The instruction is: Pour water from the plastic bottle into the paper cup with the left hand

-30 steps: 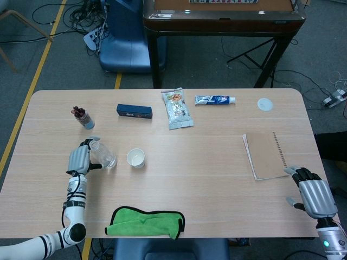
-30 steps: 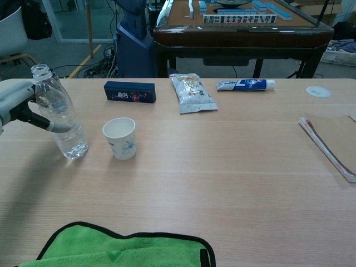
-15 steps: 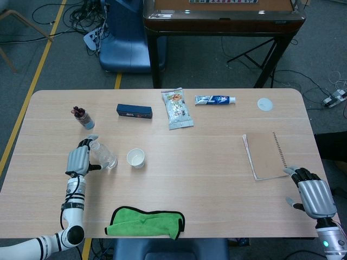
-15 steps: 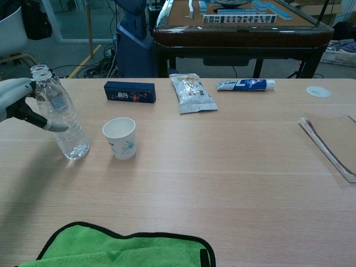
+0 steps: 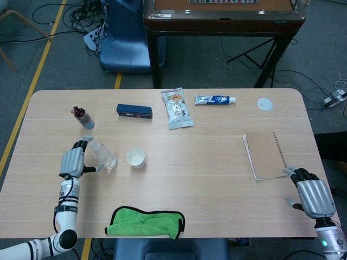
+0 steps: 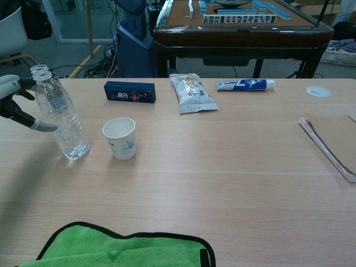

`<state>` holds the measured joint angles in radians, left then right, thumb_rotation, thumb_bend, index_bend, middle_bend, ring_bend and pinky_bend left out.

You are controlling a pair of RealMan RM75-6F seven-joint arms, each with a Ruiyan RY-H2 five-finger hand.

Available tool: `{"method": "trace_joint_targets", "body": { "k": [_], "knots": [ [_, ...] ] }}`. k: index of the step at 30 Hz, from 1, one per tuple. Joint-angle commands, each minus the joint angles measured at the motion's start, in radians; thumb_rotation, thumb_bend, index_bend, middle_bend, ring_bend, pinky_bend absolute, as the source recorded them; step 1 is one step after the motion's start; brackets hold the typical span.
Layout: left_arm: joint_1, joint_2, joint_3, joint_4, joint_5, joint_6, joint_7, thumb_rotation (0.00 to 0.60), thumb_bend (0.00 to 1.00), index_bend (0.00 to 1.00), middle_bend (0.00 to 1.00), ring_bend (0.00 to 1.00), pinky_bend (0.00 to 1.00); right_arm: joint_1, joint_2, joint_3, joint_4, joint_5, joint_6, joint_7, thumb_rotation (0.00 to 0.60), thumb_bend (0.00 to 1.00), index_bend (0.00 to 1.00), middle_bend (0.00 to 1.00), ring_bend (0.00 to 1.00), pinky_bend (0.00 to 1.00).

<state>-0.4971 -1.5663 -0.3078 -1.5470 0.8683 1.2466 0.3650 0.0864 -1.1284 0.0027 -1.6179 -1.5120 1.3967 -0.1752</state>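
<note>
The table [image 5: 217, 179] carries the plastic bottle [image 6: 60, 114] upright and uncapped near its left edge, with the paper cup [image 6: 120, 138] just beside it toward the middle, close enough for a short tilt to reach, I judge; the left hand [image 5: 72, 161] sits at the bottle's outer side with fingers spread and holding nothing, one fingertip [image 6: 47, 127] close to or just touching the wall; the right hand [image 5: 310, 193] rests near the right front corner, loosely open and empty

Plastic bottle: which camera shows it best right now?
Chest view: the plastic bottle stands upright in full side profile, open neck and water visible. Head view shows the bottle small and foreshortened from above, beside the left hand.
</note>
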Motion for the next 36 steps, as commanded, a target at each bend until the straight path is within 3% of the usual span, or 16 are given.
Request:
{"method": "trace_joint_targets", "body": {
  "k": [1, 12, 19, 27, 36],
  "knots": [
    [0.011, 0.019, 0.013, -0.017, 0.017, 0.009, -0.005, 0.600, 0.00, 0.17, 0.12, 0.15, 0.35, 0.000, 0.000, 0.000, 0.000, 0.000, 0.000, -0.001, 0.600, 0.01, 0.26, 0.24, 0.21, 0.39],
    [0.069, 0.121, 0.099, -0.071, 0.113, 0.018, -0.029, 0.600, 0.00, 0.18, 0.12, 0.15, 0.35, 0.003, -0.009, -0.002, 0.003, 0.004, -0.009, -0.015, 0.600, 0.01, 0.26, 0.24, 0.21, 0.39],
    [0.110, 0.136, 0.212, 0.017, 0.325, 0.088, -0.029, 0.600, 0.00, 0.19, 0.12, 0.15, 0.35, 0.004, -0.015, -0.003, 0.004, 0.008, -0.013, -0.025, 0.600, 0.01, 0.26, 0.24, 0.21, 0.39],
    [0.147, 0.143, 0.270, 0.089, 0.455, 0.144, -0.050, 0.600, 0.00, 0.20, 0.12, 0.15, 0.35, 0.004, -0.016, -0.003, 0.004, 0.010, -0.013, -0.031, 0.600, 0.01, 0.26, 0.24, 0.21, 0.39],
    [0.200, 0.145, 0.339, 0.157, 0.580, 0.218, 0.020, 0.600, 0.00, 0.26, 0.12, 0.15, 0.35, 0.005, -0.018, -0.005, 0.004, 0.011, -0.016, -0.038, 0.600, 0.01, 0.26, 0.24, 0.21, 0.39]
  ]
}}
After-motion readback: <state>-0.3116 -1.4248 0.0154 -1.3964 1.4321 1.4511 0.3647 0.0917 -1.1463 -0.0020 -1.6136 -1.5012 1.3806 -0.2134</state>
